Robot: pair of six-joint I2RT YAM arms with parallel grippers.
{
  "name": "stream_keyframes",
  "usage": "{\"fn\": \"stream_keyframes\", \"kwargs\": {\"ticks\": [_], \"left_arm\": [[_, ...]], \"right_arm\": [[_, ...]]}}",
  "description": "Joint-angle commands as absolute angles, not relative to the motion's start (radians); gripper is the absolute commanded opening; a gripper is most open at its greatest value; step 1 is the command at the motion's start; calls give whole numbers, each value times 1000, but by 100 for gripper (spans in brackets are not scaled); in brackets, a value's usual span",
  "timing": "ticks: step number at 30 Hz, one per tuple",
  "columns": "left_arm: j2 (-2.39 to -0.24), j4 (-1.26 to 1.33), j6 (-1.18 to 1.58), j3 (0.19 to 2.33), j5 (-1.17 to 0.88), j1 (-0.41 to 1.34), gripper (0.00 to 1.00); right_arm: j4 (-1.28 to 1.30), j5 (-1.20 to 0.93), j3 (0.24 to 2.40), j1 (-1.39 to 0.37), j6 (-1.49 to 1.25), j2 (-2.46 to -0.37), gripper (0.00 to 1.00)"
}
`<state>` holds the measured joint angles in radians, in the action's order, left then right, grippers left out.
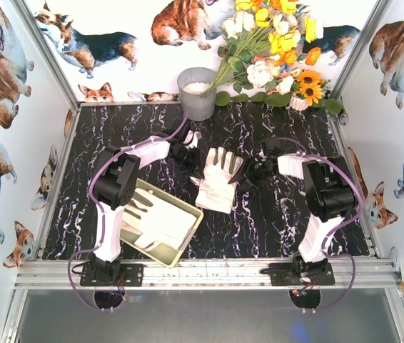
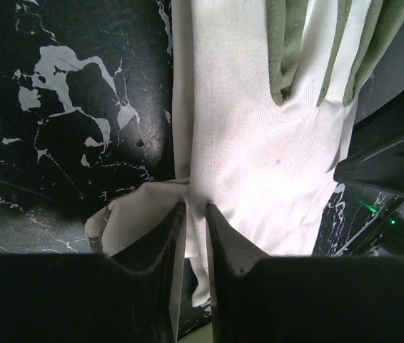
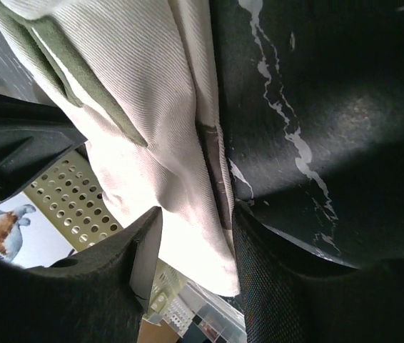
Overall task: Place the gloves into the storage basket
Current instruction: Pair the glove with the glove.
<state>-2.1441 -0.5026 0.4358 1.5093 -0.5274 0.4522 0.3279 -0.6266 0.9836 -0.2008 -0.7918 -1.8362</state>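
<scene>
A white glove with grey finger patches point(image 1: 218, 182) is spread in the middle of the black marbled table, between my two grippers. My left gripper point(image 1: 190, 158) is at its left edge. In the left wrist view its jaws point(image 2: 195, 214) are pinched on a fold of the glove point(image 2: 259, 143). My right gripper point(image 1: 248, 171) is at the glove's right edge, and its jaws point(image 3: 191, 229) are part open around a thick bunch of the cloth point(image 3: 152, 128). The pale yellow-green storage basket point(image 1: 188, 239) lies at the front left with other gloves point(image 1: 158, 221) inside. Its perforated wall point(image 3: 66, 193) shows beyond the held glove.
A grey metal bucket point(image 1: 197, 93) stands at the back centre, with a bunch of artificial flowers point(image 1: 273, 50) leaning beside it. Walls printed with dogs close in the table on three sides. The left arm's elbow point(image 1: 116, 179) hangs over the basket's far end.
</scene>
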Motion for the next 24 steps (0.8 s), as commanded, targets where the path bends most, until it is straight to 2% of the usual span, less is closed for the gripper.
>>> {"fn": "stream_keyframes", "kwargs": {"ticks": [1, 17, 19, 24], "left_arm": [[-2170, -505, 408, 1481, -519, 457, 11], [-2145, -495, 407, 1437, -526, 457, 10], [-2137, -488, 411, 1429, -527, 457, 10], [-2108, -479, 422, 1420, -517, 458, 11]], "right_arm": [[270, -602, 959, -210, -799, -1872, 46], [206, -663, 1021, -263, -822, -1929, 44], [203, -668, 1030, -266, -824, -1930, 39], [211, -670, 1046, -267, -822, -1921, 10]]}}
